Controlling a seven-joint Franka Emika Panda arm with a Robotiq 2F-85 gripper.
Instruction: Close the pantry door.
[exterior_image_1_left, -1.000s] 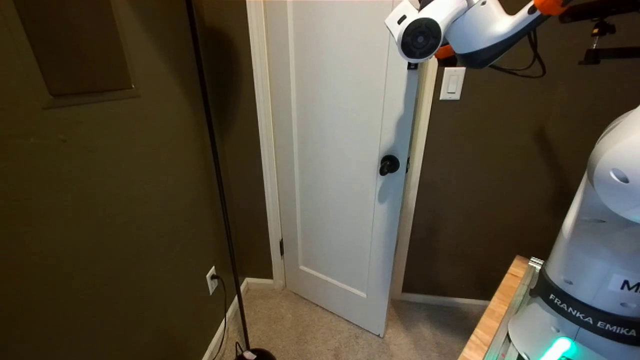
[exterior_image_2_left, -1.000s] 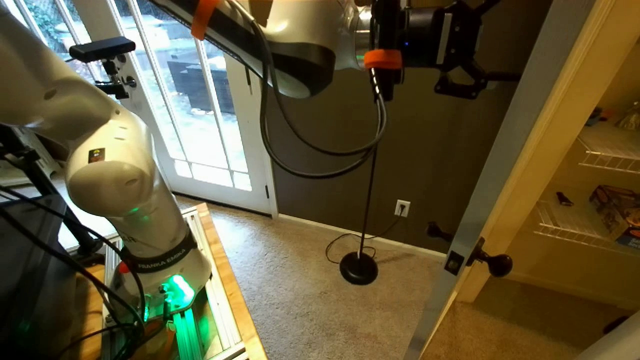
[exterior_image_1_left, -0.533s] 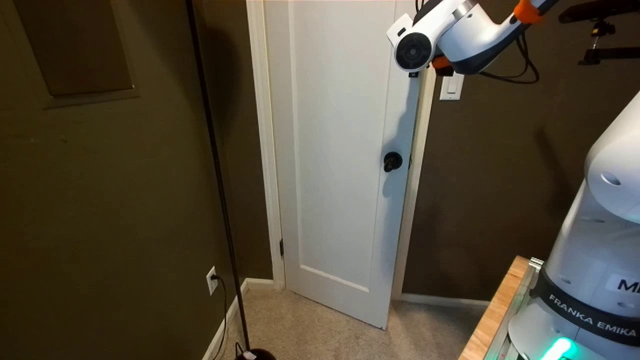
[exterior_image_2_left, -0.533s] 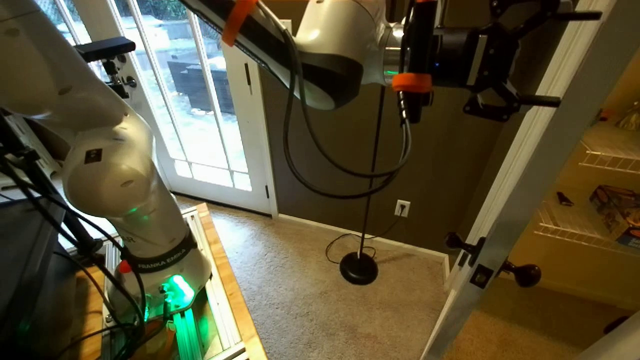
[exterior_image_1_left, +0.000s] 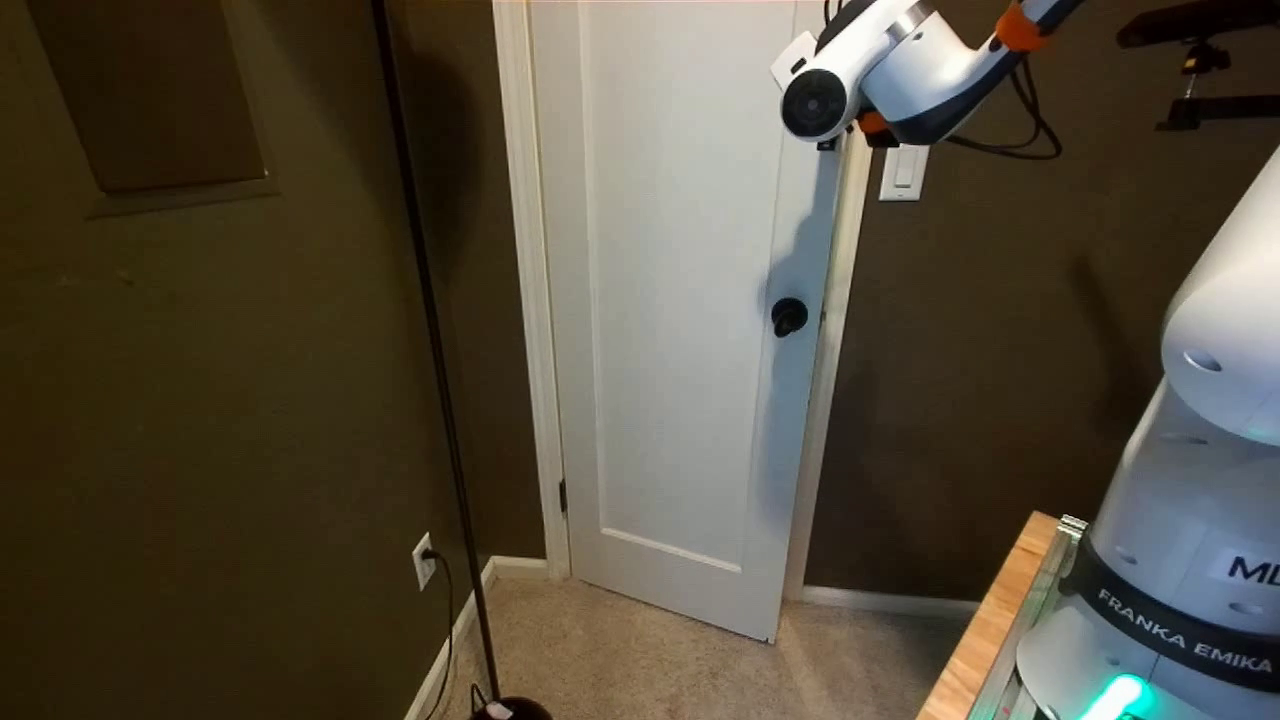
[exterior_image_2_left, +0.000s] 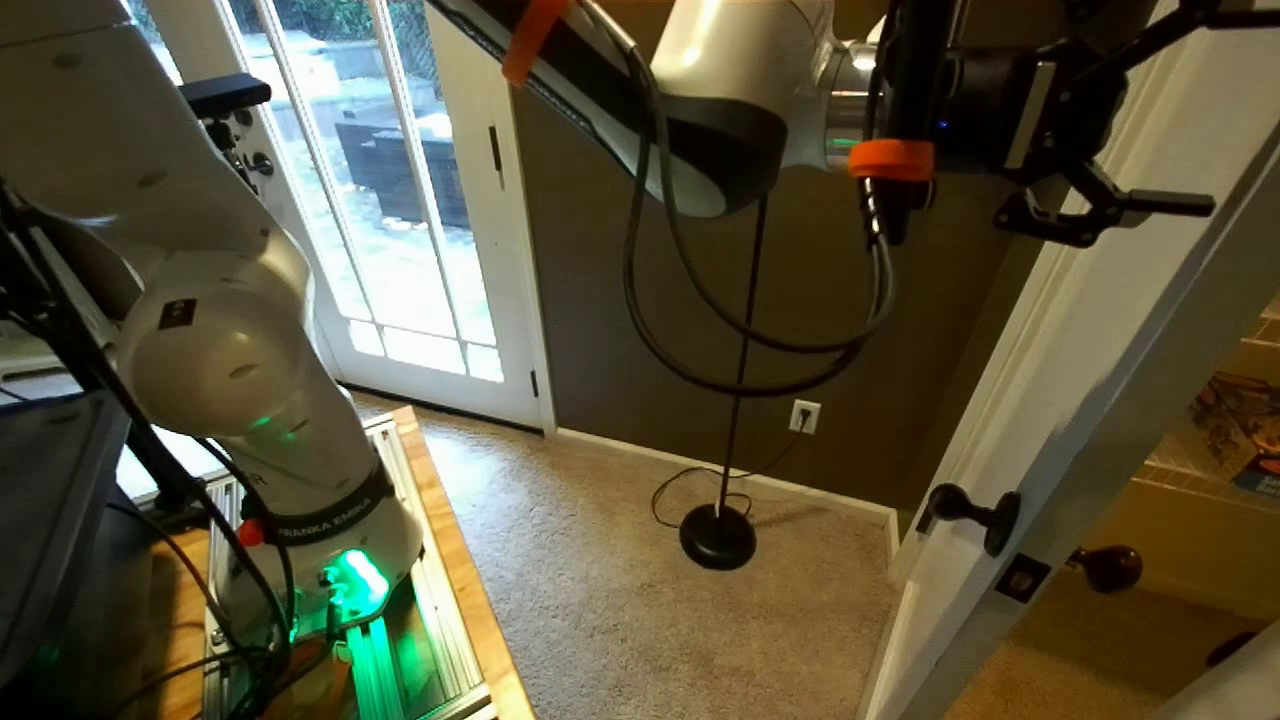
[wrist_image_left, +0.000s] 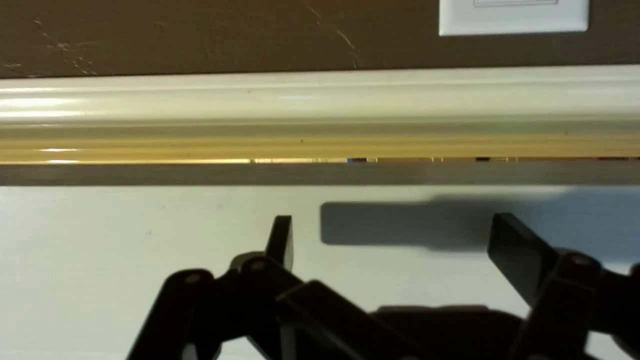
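Beige carpeted floor (exterior_image_2_left: 600, 610), one: is lying below the jaws. Black pole stand (exterior_image_2_left: 733, 430), one: its round base (exterior_image_2_left: 717, 540) is resting on the floor, lower than the jaws and well apart from them. Dark cord (exterior_image_2_left: 653, 503), one: is looping over the floor beside that base. Wood-edged bench (exterior_image_2_left: 453, 540), one: is bearing metal rails (exterior_image_2_left: 437, 600) and the robot's base (exterior_image_2_left: 330, 520), lower than the jaws.

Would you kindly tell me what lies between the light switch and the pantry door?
The wrist view shows, from the light switch to the pantry door: a strip of brown wall, the door-frame trim, then a thin gap.
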